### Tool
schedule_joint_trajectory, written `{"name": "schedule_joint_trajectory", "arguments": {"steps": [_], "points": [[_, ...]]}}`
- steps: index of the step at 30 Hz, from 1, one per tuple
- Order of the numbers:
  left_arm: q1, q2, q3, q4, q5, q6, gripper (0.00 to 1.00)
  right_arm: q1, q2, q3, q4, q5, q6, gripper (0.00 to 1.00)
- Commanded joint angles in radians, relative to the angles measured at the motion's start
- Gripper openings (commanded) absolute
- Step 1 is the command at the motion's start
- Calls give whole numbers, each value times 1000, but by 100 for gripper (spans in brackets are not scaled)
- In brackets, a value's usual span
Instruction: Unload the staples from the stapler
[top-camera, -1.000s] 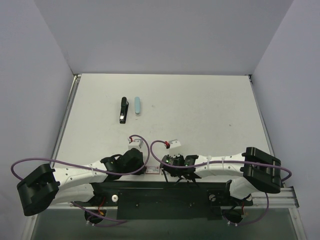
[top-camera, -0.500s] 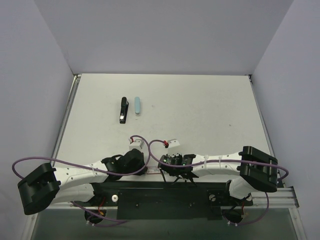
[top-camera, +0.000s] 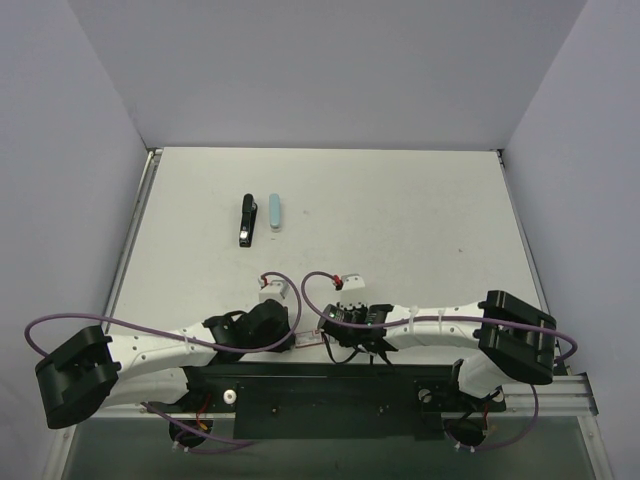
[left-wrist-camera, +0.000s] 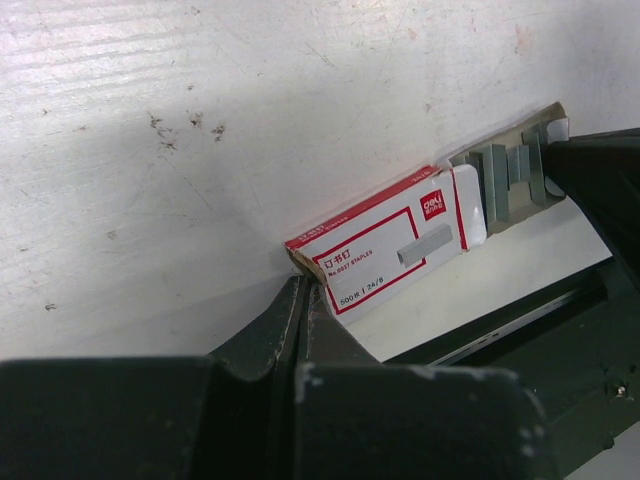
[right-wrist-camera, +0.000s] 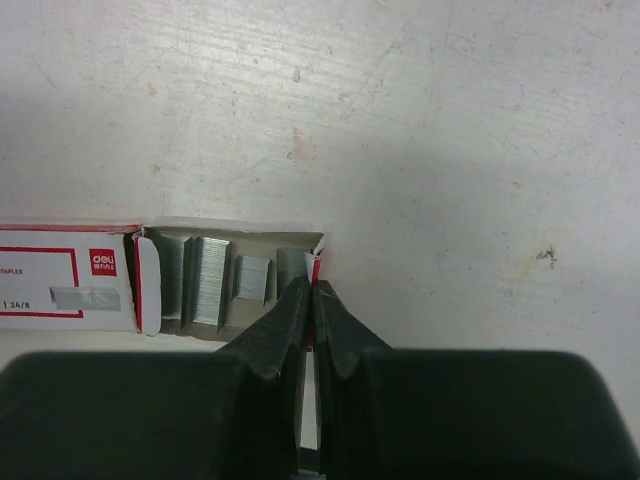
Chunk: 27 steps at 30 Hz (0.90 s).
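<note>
The black stapler (top-camera: 245, 220) lies shut left of the table's centre, well away from both grippers. Near the front edge, a red-and-white staple box (top-camera: 310, 340) lies between the grippers. My left gripper (left-wrist-camera: 303, 285) is shut on the end of the box's sleeve (left-wrist-camera: 385, 255). My right gripper (right-wrist-camera: 313, 290) is shut on the end flap of the box's inner tray (right-wrist-camera: 215, 275). The tray is slid partly out and holds several strips of staples (right-wrist-camera: 205, 280). The tray also shows in the left wrist view (left-wrist-camera: 510, 180).
A pale blue oblong bar (top-camera: 275, 212) lies right beside the stapler, parallel to it. Purple cables (top-camera: 300, 290) loop over the table above the wrists. The black base rail (top-camera: 320, 385) runs along the front edge, just in front of the box.
My right wrist has shifted a little away from the front edge. The left arm, the stapler and the blue bar have not moved.
</note>
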Motion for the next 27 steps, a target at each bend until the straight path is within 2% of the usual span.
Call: {"name": "schedule_joint_trajectory", "arguments": {"steps": [1,27], "points": [[-16,8,-26,-76,3,2,0,-19,0,-17,-62,27,12,0],[-36,72,3,-54,-7,12,0,48,-13,-57,27,1,-52,0]]}}
